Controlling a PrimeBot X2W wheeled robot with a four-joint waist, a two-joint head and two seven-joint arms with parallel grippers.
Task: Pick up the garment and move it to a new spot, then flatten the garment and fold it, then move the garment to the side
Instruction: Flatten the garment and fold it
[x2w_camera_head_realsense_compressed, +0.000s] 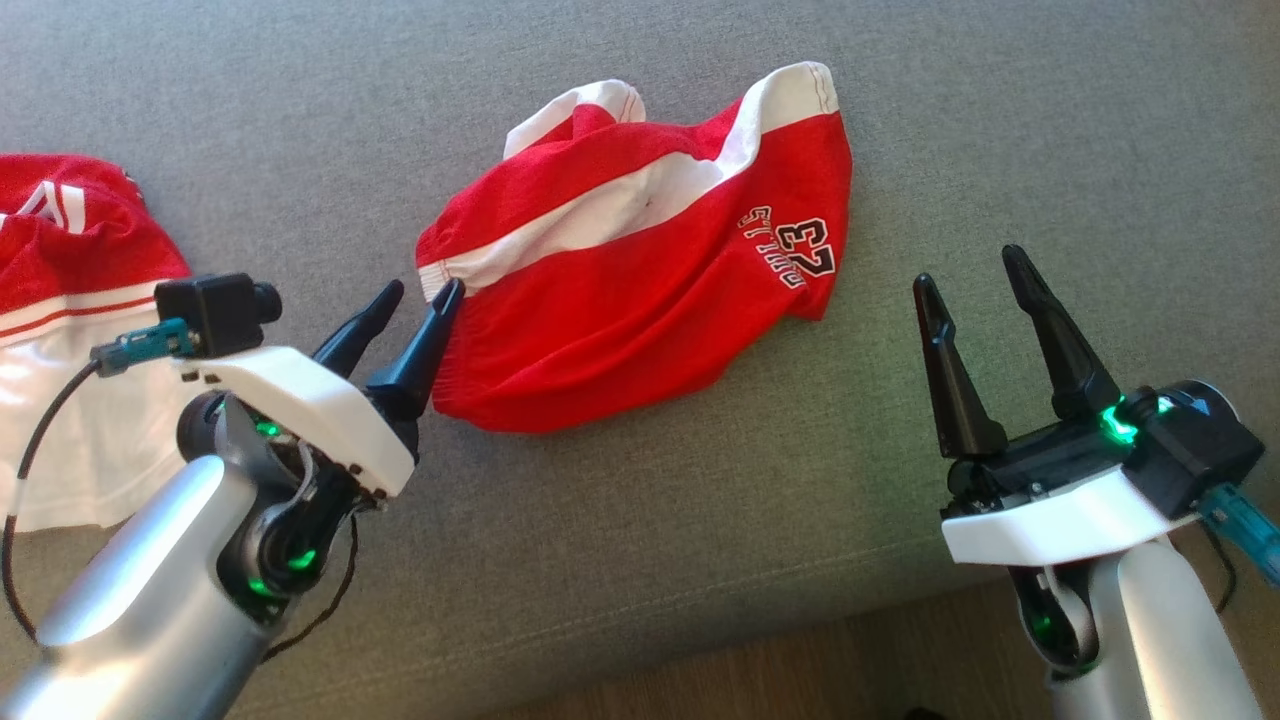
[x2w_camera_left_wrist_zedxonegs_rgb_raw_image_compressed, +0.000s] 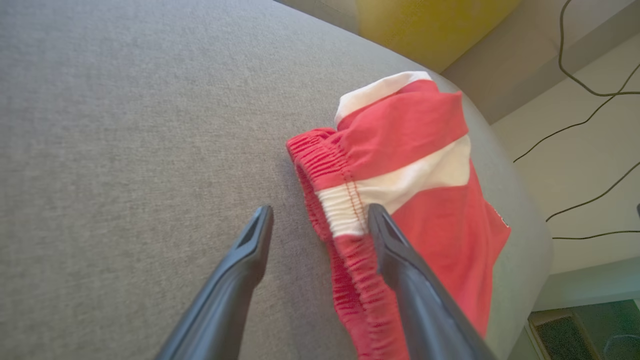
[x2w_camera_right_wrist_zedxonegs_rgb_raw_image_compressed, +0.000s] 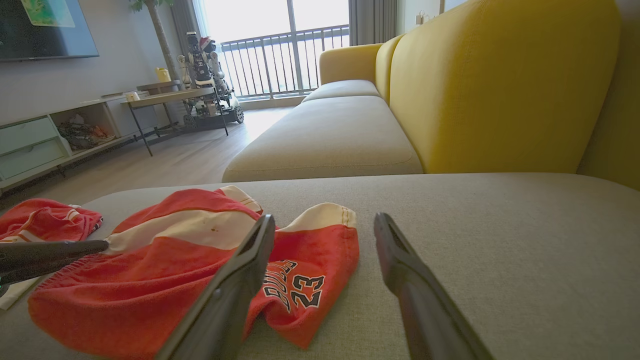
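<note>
Red shorts (x2w_camera_head_realsense_compressed: 620, 320): waistband edge between spread left fingers (x2w_camera_left_wrist_zedxonegs_rgb_raw_image_compressed: 240, 270), mid cushion (x2w_camera_head_realsense_compressed: 700, 560).

Living room: yellow sofa (x2w_camera_right_wrist_zedxonegs_rgb_raw_image_compressed: 500, 90), television (x2w_camera_right_wrist_zedxonegs_rgb_raw_image_compressed: 45, 30).

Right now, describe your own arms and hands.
Both arms are silver-grey with white wrist shells and green lights. The left hand and right hand each have two long, tapered black fingers. Each wrist carries a black camera box with a teal connector and a thin black cable.
</note>
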